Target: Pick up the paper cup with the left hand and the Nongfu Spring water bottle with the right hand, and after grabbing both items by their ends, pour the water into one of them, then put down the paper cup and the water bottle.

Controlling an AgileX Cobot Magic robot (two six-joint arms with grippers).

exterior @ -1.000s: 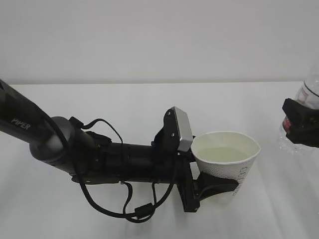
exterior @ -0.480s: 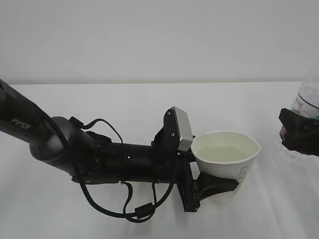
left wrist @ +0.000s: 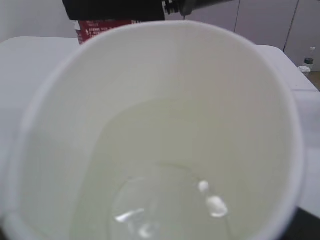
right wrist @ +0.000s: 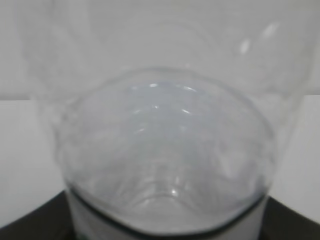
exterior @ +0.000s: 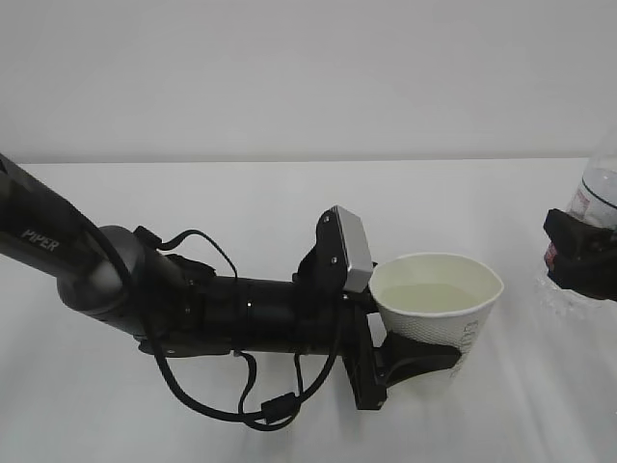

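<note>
Bottle (exterior: 590, 207) shifted slightly, right fingers (exterior: 576, 256) gripping it, left fingers (exterior: 410, 362) gripping water-filled (exterior: 436, 299) cup (exterior: 463, 333).

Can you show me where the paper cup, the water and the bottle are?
paper cup (exterior: 472, 333): exterior view, on its white side wall.
water (left wrist: 165, 165): left wrist view, on its surface.
bottle (exterior: 600, 188): exterior view, on its clear upper body.

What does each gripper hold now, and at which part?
The left gripper clamps the paper cup around its lower wall, near the base. The right gripper clamps the water bottle around its labelled middle.
</note>
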